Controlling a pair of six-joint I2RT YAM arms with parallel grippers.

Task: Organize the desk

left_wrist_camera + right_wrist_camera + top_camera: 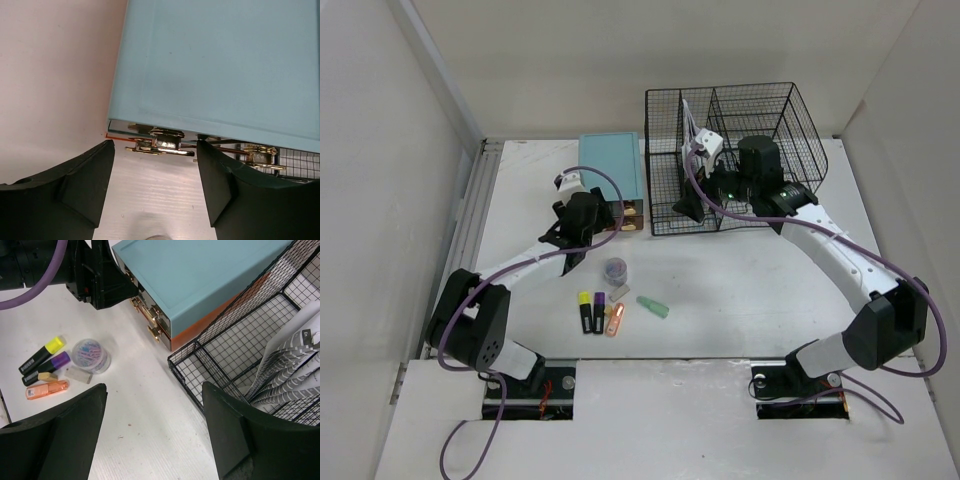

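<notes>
Left gripper (154, 150): jaws spread, nothing pinched. Desk (150, 200) lies bare white directly under and between them. Just past the tips is a gold handle (160, 145); contact can't be told. The drawer fronts are mostly hidden under the teal drawer box (220, 60), which stands at the desk's far edge.

Right gripper (154, 387): jaws wide apart and empty, with desk beneath. Wire rack (240, 340) is toward the far right corner, cut off by the frame, and its papers (295, 365) are only partly seen. Highlighters (42, 354) and clip jar (90, 355) lie toward the near edge.
</notes>
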